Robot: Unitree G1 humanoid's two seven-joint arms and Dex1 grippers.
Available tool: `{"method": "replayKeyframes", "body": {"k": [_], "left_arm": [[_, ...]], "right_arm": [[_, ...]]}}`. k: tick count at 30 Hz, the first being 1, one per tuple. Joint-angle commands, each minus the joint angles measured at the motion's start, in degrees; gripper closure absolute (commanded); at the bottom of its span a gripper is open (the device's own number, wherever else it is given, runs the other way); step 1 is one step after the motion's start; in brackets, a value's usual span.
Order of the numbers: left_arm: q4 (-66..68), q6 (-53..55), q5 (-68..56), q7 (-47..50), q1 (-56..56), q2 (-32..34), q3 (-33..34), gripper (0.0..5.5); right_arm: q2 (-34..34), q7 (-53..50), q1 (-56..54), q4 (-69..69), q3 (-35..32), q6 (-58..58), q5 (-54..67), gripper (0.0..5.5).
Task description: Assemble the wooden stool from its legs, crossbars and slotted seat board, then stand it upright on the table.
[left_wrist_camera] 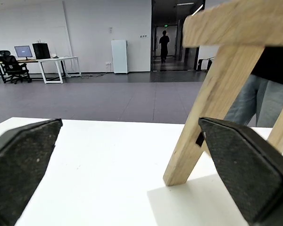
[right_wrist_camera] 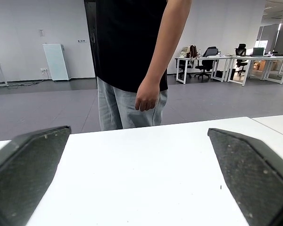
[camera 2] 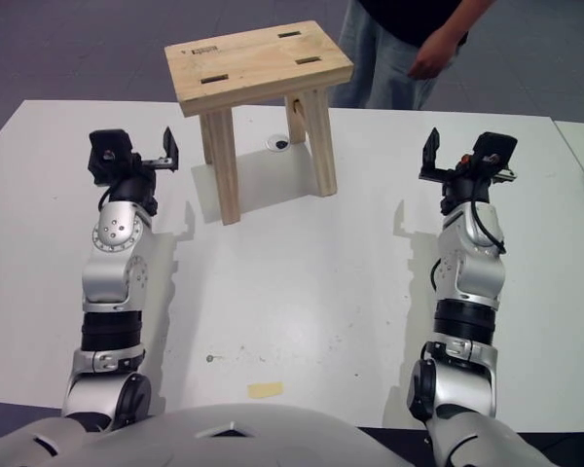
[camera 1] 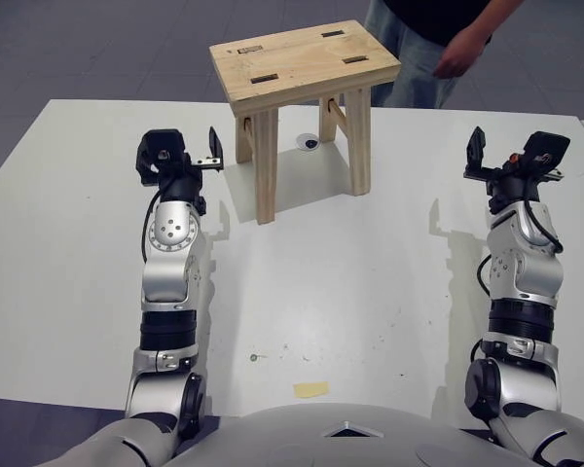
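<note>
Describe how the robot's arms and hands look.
Both arms are silver segments with black joint bands and a black cable near each wrist. The left arm bears a round disc ringed with dots. The left hand and right hand are black with dark wedge-shaped pads.

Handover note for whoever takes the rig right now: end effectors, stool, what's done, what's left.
Left end effector: open, empty, beside the wooden stool on its left, not touching it.
Right end effector: open, empty, well off to the stool's right.
Stool: assembled, standing upright at the far side of the table.
Done: assembly and standing it up.
Left: nothing visible; perhaps check the joints are seated.
</note>
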Motion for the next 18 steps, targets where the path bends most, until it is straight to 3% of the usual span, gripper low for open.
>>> {"method": "replayKeyframes", "body": {"k": [1,18], "left_arm": [[0.08,0.68,0.67,-0.82,-0.59,-0.3,-0.44,0.13],[6.55,1.58,-0.34,-7.68,-8.61,5.92,2.77,0.13]], "right_arm": [[1.13,-0.66,0.65,-1.74,0.41,-0.8,-0.7,0.1],[9.97,-6.02,6.78,-7.18,6.54,-6.9,-6.98,0.1]]}}
